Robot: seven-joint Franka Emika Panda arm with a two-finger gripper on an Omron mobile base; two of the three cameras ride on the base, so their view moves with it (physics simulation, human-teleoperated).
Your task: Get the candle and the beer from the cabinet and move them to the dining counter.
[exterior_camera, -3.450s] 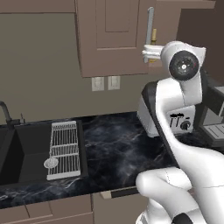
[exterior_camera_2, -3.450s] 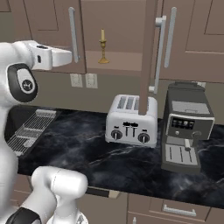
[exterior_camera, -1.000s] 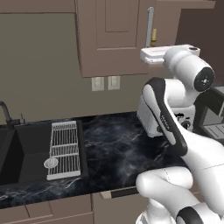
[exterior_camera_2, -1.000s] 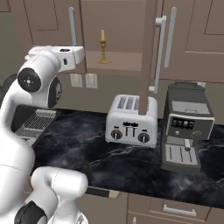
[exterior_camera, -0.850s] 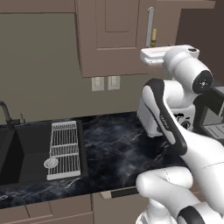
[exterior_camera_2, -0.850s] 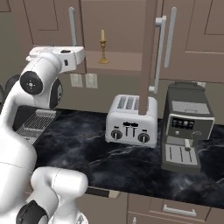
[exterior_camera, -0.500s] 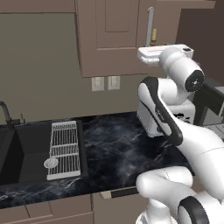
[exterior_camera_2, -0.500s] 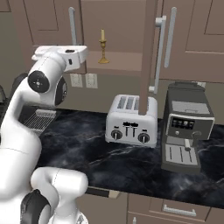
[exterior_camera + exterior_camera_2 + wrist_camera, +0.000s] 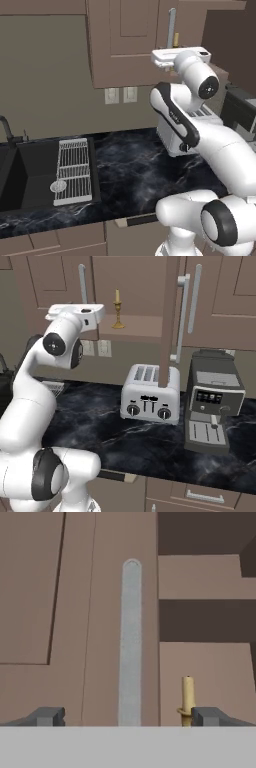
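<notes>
Hand view: my fingers [image 9: 129, 716] spread fully, holding nothing, facing the cabinet's door handle [image 9: 131, 642]. The candle [image 9: 187, 704] stands upright on the cabinet shelf [image 9: 205, 667] at four o'clock, beside my right fingertip.

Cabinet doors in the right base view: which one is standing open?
The door right of the candle, seen edge-on above the toaster. It swings out from the cabinet; the others lie flat and closed.
</notes>
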